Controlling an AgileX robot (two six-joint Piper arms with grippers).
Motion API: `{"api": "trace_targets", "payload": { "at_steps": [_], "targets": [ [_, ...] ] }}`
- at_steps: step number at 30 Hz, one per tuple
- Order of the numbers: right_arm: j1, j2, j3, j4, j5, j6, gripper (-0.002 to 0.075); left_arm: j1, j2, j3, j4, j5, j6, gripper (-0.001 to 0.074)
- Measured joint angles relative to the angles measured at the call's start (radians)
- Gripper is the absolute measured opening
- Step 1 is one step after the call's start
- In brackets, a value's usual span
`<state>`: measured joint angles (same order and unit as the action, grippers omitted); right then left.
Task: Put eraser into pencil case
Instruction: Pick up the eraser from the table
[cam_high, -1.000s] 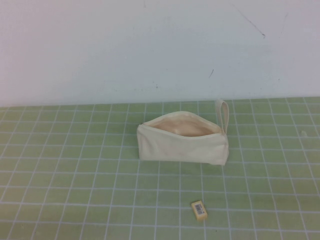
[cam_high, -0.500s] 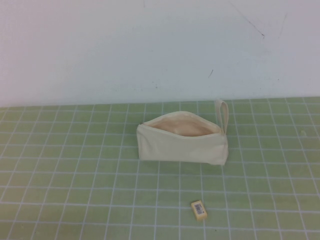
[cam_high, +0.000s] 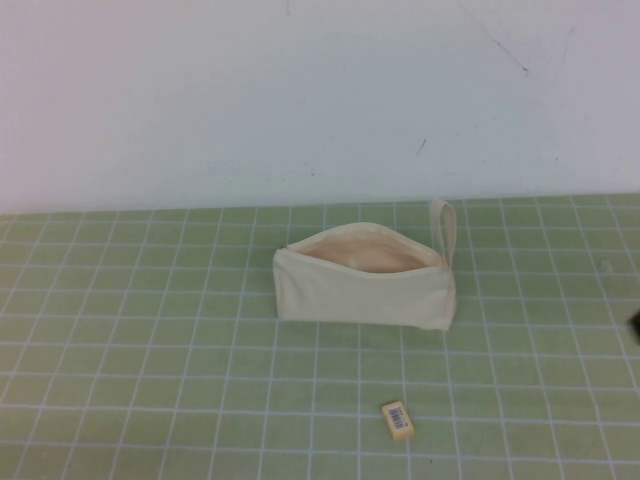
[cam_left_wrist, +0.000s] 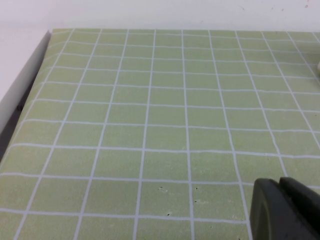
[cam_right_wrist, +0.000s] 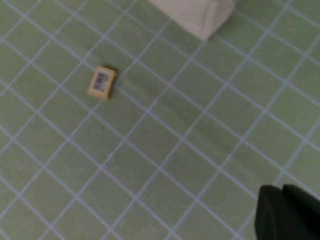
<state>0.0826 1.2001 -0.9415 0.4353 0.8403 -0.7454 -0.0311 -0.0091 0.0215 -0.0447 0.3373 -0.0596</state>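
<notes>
My right hand is just a dark lump at the corner of its wrist view, hovering above the tabletop off to my right side, with nothing in it as far as I can see. Honestly can't tell how far apart the fingers are from here. In the high view only a dark sliver of it pokes in at the right edge. My left hand is the same story: a dark bit at the corner of its own camera, over bare green grid, holding nothing that I can see, opening unclear.

Moving outward, the eraser sits flat on the tabletop, barcode label up, well clear of my right hand. From the high view the eraser lies near the front edge, apart from the pencil case, which sits further back with its mouth gaping open and the loop strap at its right end.

I reckon the eraser is light, stiff and a bit grippy, so easy stuff. It's tiny and sitting skewed to the grid though, so I'd turn the wrist and pinch across the two long sides.
</notes>
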Motion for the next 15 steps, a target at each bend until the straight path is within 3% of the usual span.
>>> {"api": "trace_targets", "payload": {
  "at_steps": [8,15],
  "targets": [
    [0.343,0.241,-0.001,0.006,-0.209,0.098,0.0,0.0,0.0,0.0,0.002,0.0,0.0,-0.0001],
    [0.543,0.416,-0.027,-0.116,-0.251,0.208,0.0,0.0,0.0,0.0,0.002,0.0,0.0,-0.0001]
  ]
}}
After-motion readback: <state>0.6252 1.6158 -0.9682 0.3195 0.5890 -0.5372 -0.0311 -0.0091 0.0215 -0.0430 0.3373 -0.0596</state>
